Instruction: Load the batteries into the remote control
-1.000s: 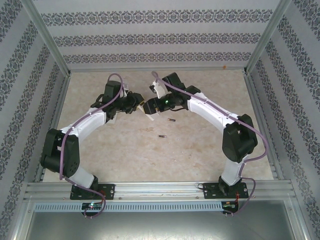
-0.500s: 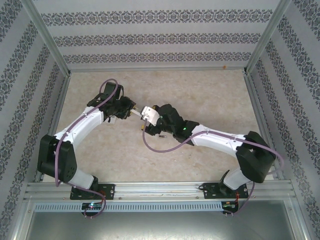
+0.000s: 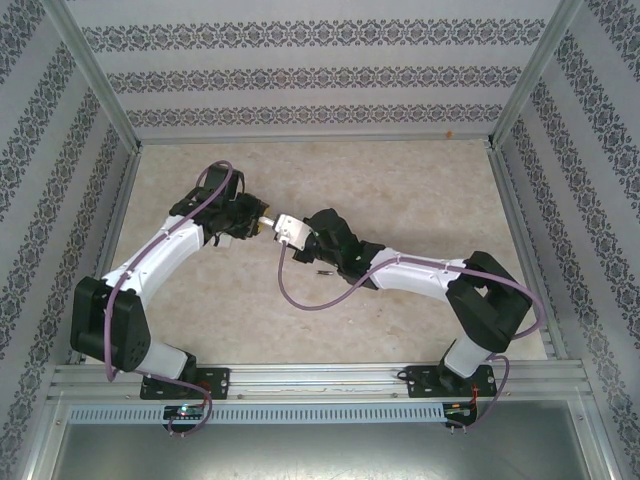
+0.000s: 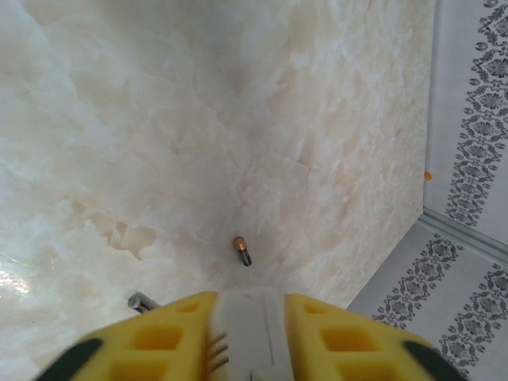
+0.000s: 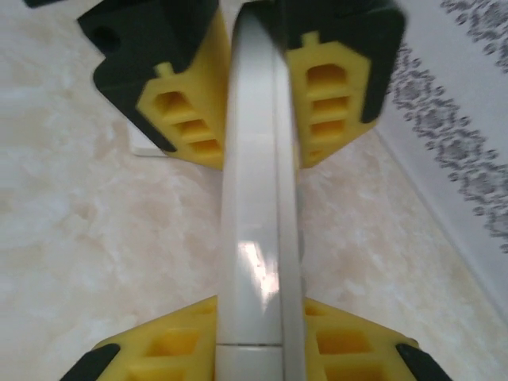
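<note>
White remote (image 5: 258, 238) from right wrist, loose battery (image 4: 243, 251) from left

You have a pale marbled table (image 3: 420, 190); one battery (image 4: 242, 251) lies on it, a second battery (image 4: 140, 301) near that one.

In the left wrist view the remote control (image 4: 248, 337) is being cut off by the bottom edge, as are the fingers (image 4: 171, 341) of the left gripper (image 4: 250, 308) — whether they are pressing on it or flanking it cannot be told. A metallic object (image 4: 140, 301) is being half hidden behind one finger and cannot be named. In the right wrist view both ends of the remote control are being cropped, as is the right gripper (image 5: 259, 311). From above, a battery (image 3: 325, 271) is being shown too small for its ends to be read.
</note>
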Robot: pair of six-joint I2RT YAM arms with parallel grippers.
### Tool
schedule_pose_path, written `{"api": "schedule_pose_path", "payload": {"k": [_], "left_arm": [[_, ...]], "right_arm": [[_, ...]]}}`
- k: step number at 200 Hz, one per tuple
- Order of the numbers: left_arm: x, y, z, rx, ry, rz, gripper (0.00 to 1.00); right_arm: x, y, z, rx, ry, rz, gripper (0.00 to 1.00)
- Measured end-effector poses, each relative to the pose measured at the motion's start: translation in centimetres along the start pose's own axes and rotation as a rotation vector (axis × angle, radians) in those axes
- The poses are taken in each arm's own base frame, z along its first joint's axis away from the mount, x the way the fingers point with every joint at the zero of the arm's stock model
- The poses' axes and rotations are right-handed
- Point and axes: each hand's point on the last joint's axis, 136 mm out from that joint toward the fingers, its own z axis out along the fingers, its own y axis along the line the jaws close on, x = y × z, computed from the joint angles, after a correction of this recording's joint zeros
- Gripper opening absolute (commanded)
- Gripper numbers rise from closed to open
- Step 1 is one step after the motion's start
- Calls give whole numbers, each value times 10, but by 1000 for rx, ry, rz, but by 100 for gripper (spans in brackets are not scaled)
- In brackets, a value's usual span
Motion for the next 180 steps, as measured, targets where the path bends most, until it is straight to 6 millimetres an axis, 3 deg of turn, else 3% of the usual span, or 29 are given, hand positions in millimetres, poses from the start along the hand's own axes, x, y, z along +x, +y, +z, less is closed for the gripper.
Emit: {"api": "schedule_pose_path", "payload": {"k": [15,33,67,79,92,117,133,150,166,180], "left_arm": [[-4,-9,-9,42,-27,39,87],[-13,-34,-32,164,-96,168,100],[-12,-82,-96,444,-210,563,100],[-9,-93,-110,515,-205,649,100],[-9,-101,-116,573,-180,692,100],[-8,-107,-103,648,-91,696,100],[-4,-108,-90,693,-22,666,94],[3,-113,-82,764,63,607,68],[10,-128,-93,875,104,594,46],[16,-138,-108,956,127,587,35]], "right_arm": [[0,0,-2,-68,-15,116,10],[-4,-16,-8,-157,-47,338,10],[-30,-100,-26,-308,-184,900,11],[-36,-118,-33,-354,-219,1032,11],[-43,-118,-38,-422,-220,1133,12],[-71,-91,-43,-578,-204,1225,12],[-93,-75,-46,-657,-201,1236,13],[-118,-64,-52,-722,-216,1227,14],[-130,-56,-51,-755,-211,1234,14],[-138,-53,-48,-778,-216,1231,16]]}}
